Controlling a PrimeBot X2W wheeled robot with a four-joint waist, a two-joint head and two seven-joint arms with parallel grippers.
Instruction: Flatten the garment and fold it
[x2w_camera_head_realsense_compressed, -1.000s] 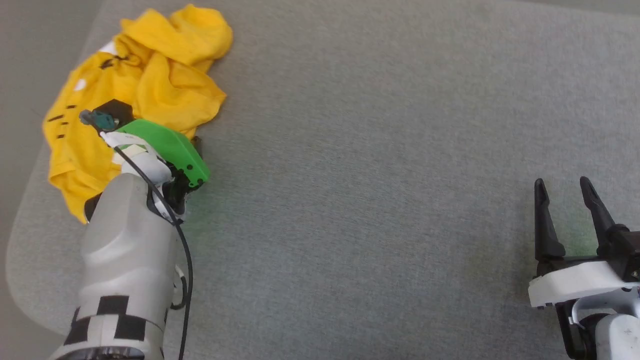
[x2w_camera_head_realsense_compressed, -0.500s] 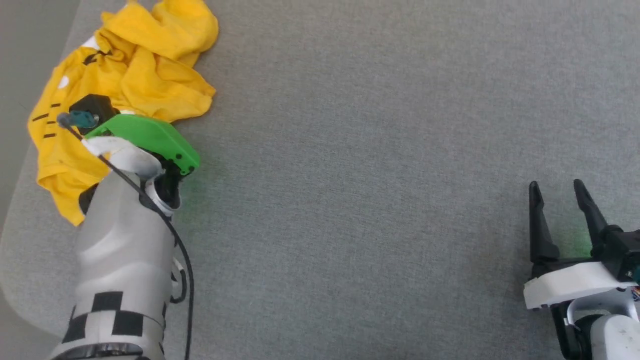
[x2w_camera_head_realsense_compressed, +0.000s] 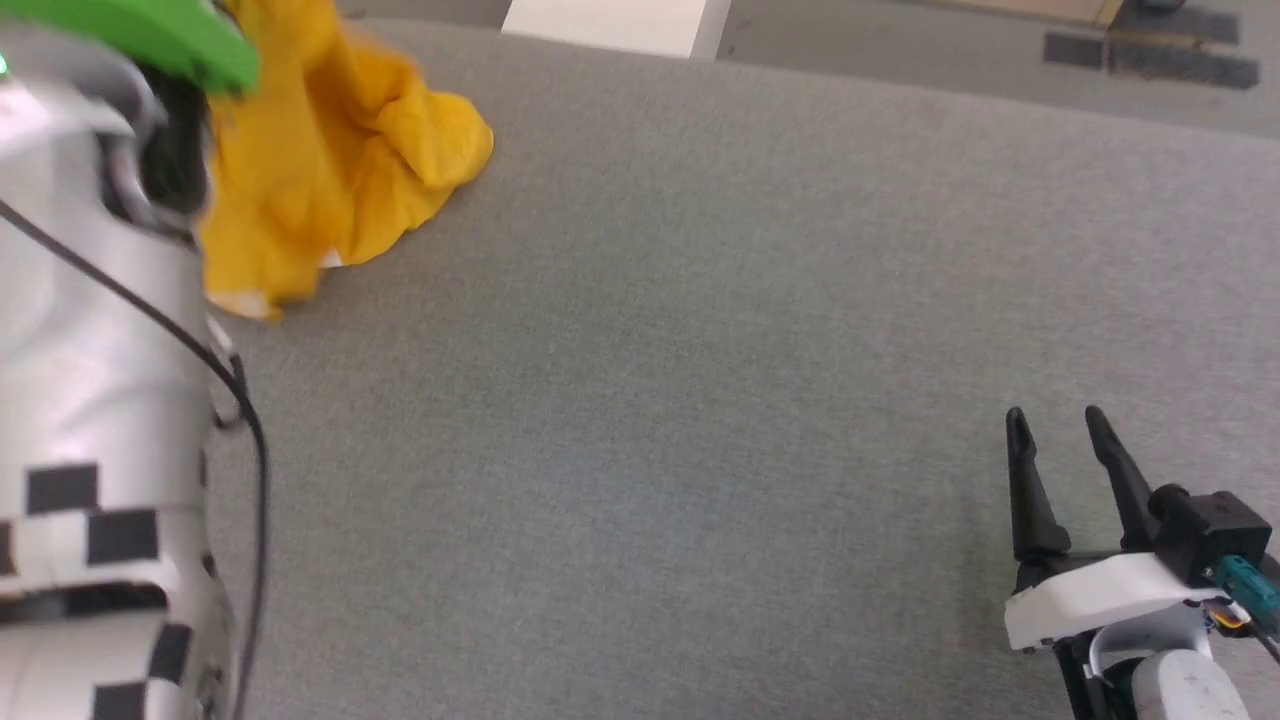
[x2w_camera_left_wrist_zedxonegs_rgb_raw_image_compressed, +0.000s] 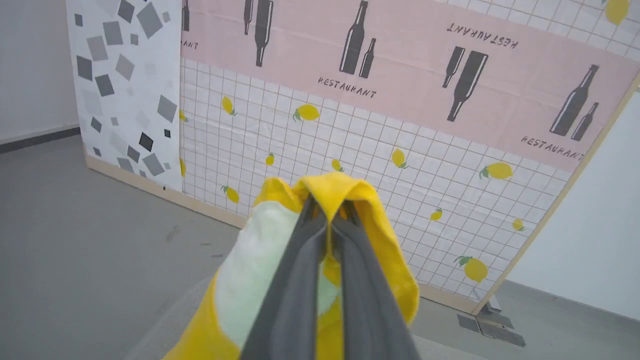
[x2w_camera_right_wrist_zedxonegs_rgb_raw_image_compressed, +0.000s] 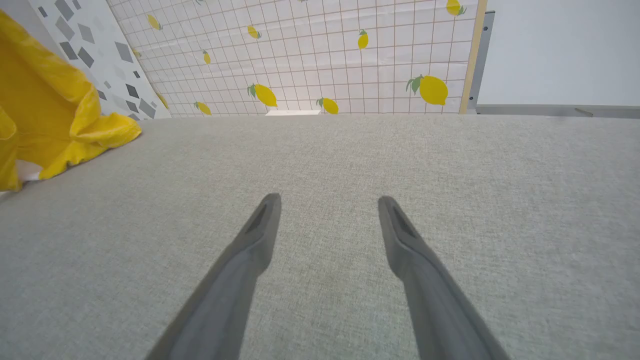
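Observation:
The garment (x2w_camera_head_realsense_compressed: 330, 170), bright yellow with a white patch, hangs from above at the upper left of the head view, its lower folds resting on the grey table (x2w_camera_head_realsense_compressed: 700, 350). In the left wrist view my left gripper (x2w_camera_left_wrist_zedxonegs_rgb_raw_image_compressed: 327, 212) is shut on a bunched fold of the garment (x2w_camera_left_wrist_zedxonegs_rgb_raw_image_compressed: 380, 225), held up in the air. My right gripper (x2w_camera_head_realsense_compressed: 1055, 430) stands open low over the table at the lower right, with nothing between its fingers (x2w_camera_right_wrist_zedxonegs_rgb_raw_image_compressed: 260, 225). The right wrist view shows the garment (x2w_camera_right_wrist_zedxonegs_rgb_raw_image_compressed: 50, 115) far off at the left.
My pale left forearm (x2w_camera_head_realsense_compressed: 90, 400) with its black cable fills the left side of the head view. Beyond the table's far edge stands a patterned backdrop panel (x2w_camera_left_wrist_zedxonegs_rgb_raw_image_compressed: 400, 100) on a grey floor (x2w_camera_left_wrist_zedxonegs_rgb_raw_image_compressed: 75, 225). Dark tape marks (x2w_camera_head_realsense_compressed: 1150, 55) lie on the floor at the upper right.
My left gripper shut on the garment and lifted it off the table. The head camera tilted up, shifting the whole picture. The right gripper stayed open in place.

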